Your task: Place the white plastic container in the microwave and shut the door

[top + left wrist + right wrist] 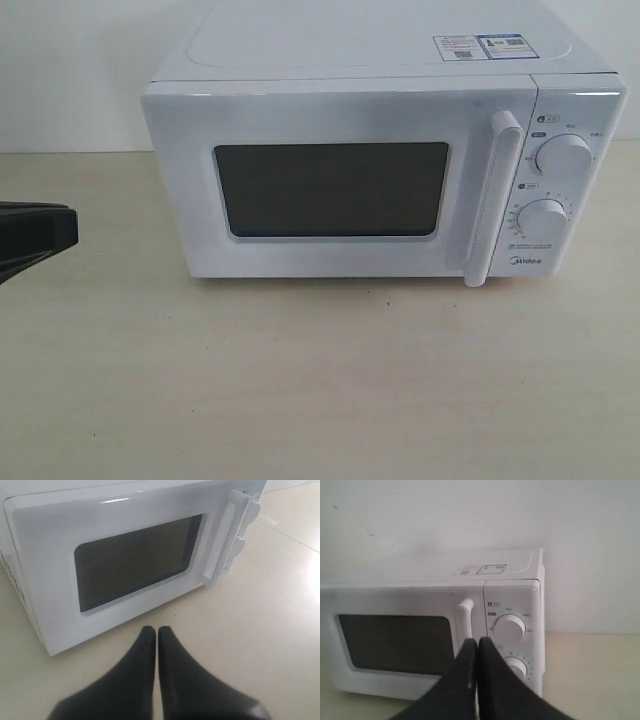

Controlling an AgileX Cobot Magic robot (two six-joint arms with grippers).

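White is the microwave (330, 45), which stands on the pale counter (300, 380) against a light wall (70, 70). Its door (330, 255) is fully shut and lies flush with the front. The dark window (332, 188) shows nothing of the inside. A long upright handle (495, 195) sits at the right side of the door, and just beside it are two round dials (563, 155), one above the other. The left gripper (156, 629) is closed on nothing, its black fingers pressed together, well above the counter, off to the left of the microwave. The right gripper (477, 640) is also closed and empty, and points toward the handle and dials.
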